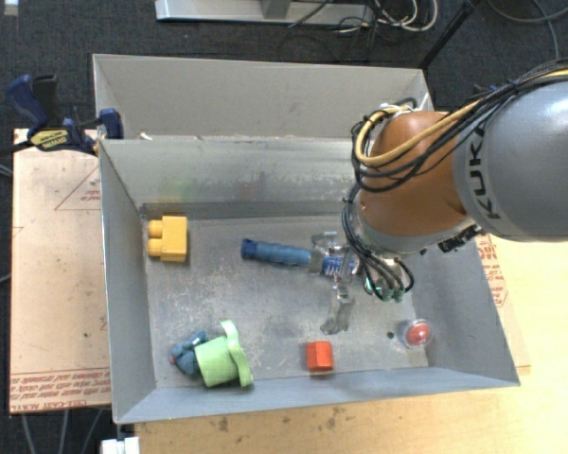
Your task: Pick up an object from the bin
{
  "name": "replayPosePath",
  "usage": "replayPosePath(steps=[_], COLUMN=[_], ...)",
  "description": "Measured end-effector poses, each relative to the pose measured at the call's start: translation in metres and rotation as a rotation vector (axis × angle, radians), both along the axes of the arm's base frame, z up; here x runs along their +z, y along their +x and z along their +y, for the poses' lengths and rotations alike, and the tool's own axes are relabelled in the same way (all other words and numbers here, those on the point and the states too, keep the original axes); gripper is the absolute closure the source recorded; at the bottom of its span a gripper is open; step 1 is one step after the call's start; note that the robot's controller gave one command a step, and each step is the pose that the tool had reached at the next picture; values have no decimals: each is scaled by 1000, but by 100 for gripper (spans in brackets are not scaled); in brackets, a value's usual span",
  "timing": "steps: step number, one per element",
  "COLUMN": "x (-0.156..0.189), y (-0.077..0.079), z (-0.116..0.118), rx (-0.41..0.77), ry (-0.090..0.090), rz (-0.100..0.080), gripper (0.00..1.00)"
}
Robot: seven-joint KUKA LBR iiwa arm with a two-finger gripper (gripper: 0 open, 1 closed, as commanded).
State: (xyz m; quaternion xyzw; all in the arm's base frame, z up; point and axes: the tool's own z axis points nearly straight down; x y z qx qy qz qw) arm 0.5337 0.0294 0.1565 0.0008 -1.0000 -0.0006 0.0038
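A: Hanging right of the middle of the bin (123, 272), the gripper (336, 324) points down at the right end of the blue handle. What lies nearest?

B: The blue handle (273, 253) lies flat at about ten o'clock from the tip, with its right end between the gripper's fingers. The orange block (319, 356) sits at about six o'clock, near the tip but apart from it, and close to the front wall.

A: Is the gripper spread or pressed together?

B: Spread. From this side it reads as two pale, see-through fingers set apart.

A: And along the edges?

B: A red round piece (417, 333) rests at four o'clock from the tip, near the foot of the right wall. The yellow block (168, 238) sits in the bin's ten o'clock corner, just beside the left wall and near the back one. The green and blue toy (213, 357) lies in the seven o'clock corner, close to the front wall.

A: Where is the open room?

B: The widest bare floor runs through the middle, at eight to nine o'clock from the gripper, between the handle and the toy. The strip between the handle and the back wall is bare too. At the two o'clock corner the arm (540, 159) and its orange cover (407, 183) overhang the floor.
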Motion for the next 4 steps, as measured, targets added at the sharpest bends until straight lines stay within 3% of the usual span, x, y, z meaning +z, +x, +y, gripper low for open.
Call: replayPosePath(steps=[1, 2, 3, 4], x=[-31, -88, -86, 82], y=[90, 94, 95, 83], z=[1, -5, -5, 11], rx=[-37, -280, -279, -255], ry=[0, -1, -1, 1], rz=[-14, -5, -9, -16], gripper=[0, 0, 100, 100])
